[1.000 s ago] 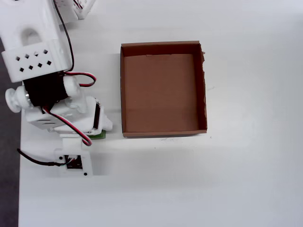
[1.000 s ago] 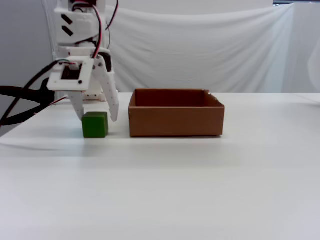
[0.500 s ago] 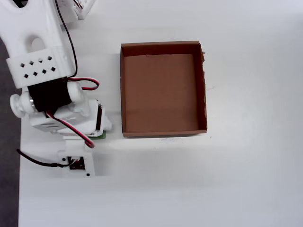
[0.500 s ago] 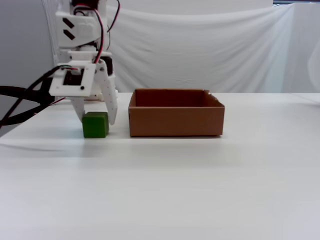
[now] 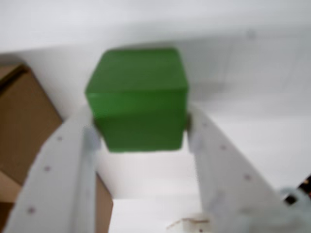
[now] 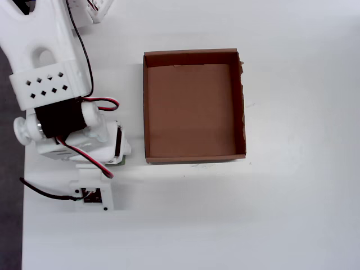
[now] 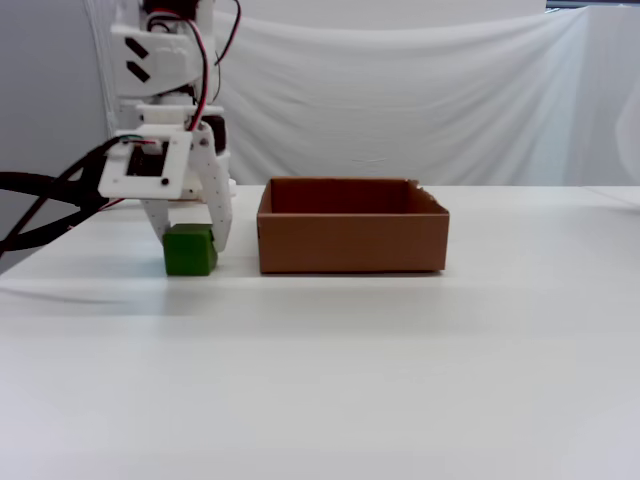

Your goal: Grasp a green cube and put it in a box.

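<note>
The green cube fills the middle of the wrist view, with my gripper shut on it and a white finger pressing each side. From the side, in the fixed view, the cube rests on the white table just left of the box, and the gripper straddles it from above. Seen from overhead, only a green sliver of the cube peeks out under the arm, near the near-left corner of the brown cardboard box, which holds nothing.
The white arm with its red and black cables covers the table's left side in the overhead view. A dark strip marks the table's left edge. A white cloth hangs behind the table.
The gripper has come lower around the cube and its fingers have drawn in against the cube's sides. Cube and box have stayed in place.
</note>
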